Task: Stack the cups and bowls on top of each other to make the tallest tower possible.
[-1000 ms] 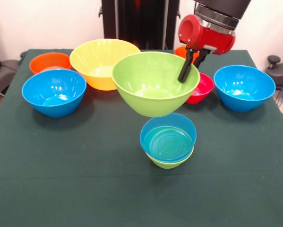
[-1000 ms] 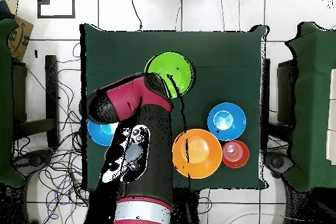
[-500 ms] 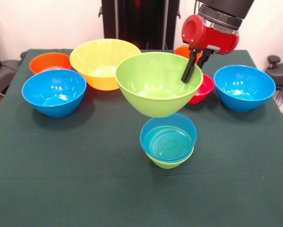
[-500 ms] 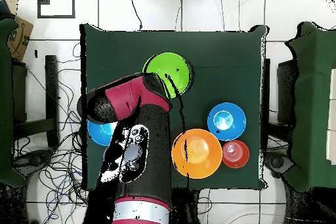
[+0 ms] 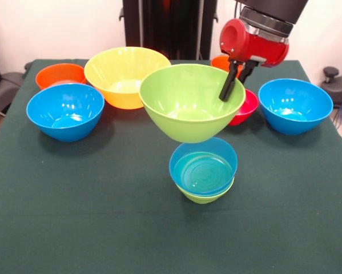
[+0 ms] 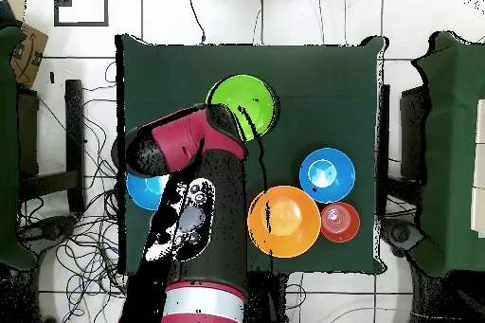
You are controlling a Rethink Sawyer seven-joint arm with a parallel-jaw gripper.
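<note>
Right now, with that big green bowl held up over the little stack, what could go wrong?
The gripper pinches the lime bowl only at one rim edge, so it could slip or tilt. It is wider than the blue bowl below, so it may perch unsteadily or tip that short stack. The red bowl sits close behind.

green-clothed table (image 5: 73, 188) with blue (image 5: 65, 110), yellow (image 5: 125, 71), orange (image 5: 59, 74) and red-pink (image 5: 246, 108) bowls

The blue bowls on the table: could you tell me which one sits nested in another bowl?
The small blue bowl nearest the camera; it rests inside a lime green bowl. The two larger blue bowls stand alone on the cloth.
</note>
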